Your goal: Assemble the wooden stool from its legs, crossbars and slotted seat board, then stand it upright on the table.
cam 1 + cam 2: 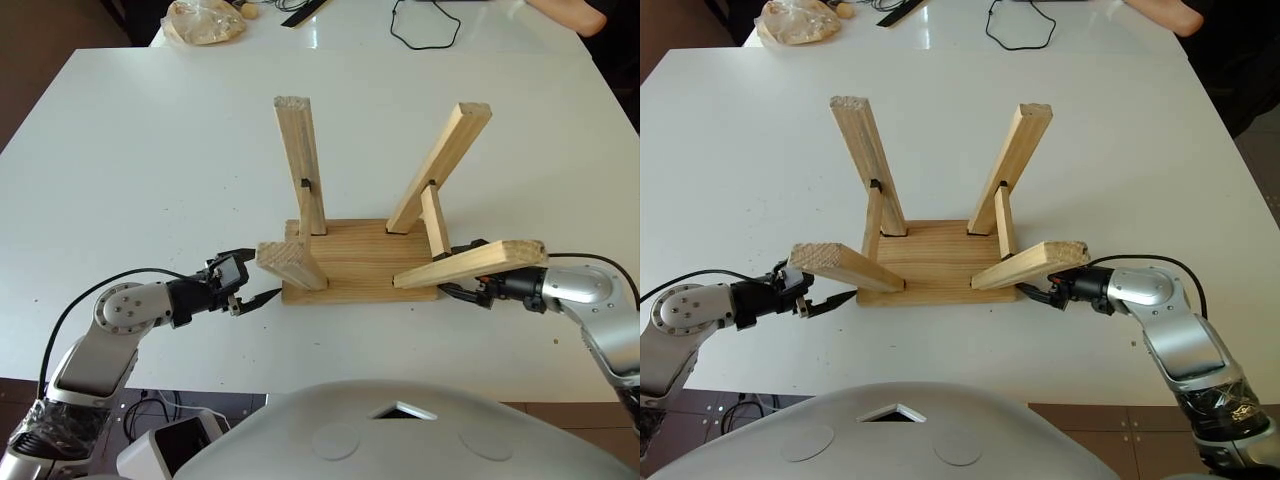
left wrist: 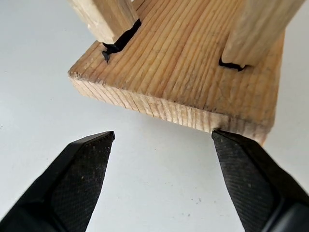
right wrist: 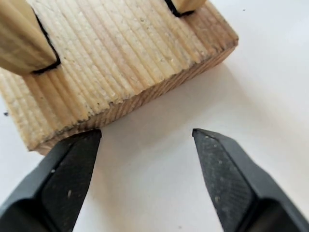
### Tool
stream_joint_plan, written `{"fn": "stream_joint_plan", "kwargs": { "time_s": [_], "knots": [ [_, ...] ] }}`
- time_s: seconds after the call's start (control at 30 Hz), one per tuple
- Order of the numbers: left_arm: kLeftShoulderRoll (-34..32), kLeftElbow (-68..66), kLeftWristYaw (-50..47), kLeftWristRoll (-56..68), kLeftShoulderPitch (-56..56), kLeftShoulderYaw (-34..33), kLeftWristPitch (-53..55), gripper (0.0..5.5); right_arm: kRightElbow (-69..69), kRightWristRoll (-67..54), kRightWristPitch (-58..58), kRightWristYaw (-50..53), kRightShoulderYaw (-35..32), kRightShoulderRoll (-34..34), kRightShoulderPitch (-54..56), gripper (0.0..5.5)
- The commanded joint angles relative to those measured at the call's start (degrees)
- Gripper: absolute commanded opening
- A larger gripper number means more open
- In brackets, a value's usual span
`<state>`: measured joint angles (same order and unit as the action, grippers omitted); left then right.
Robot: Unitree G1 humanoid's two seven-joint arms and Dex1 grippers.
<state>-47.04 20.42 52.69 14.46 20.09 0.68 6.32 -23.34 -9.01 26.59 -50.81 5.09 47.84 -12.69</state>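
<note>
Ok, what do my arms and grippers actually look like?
The left arm and right arm have rounded silver-grey shells with black wrist sections and a black cable looping alongside. The left gripper and right gripper are black, each with two tapered fingers carrying finely textured pads.

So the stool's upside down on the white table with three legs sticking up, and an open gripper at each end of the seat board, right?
Four legs, not three, as the left eye view shows. Otherwise right: it's upside down on the table, with the left gripper and right gripper open at the seat board's ends.
</note>
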Motion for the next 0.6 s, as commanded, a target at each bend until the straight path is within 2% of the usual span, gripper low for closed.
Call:
{"fn": "stream_joint_plan", "kwargs": {
  "time_s": [0.03, 0.6],
  "knots": [
    [-0.03, 2.10, 1.30, 2.16, -0.97, -1.12, 0.49, 3.76, -3.67, -3.41, -0.10, -1.97, -1.72, 0.46, 0.56, 3.52],
    [-3.07, 7.34, 7.18, 11.81, -2.62, -8.71, 10.59, 3.76, -9.06, -6.56, 0.33, -6.32, -5.84, 4.07, -1.06, 3.52]
  ]
}}
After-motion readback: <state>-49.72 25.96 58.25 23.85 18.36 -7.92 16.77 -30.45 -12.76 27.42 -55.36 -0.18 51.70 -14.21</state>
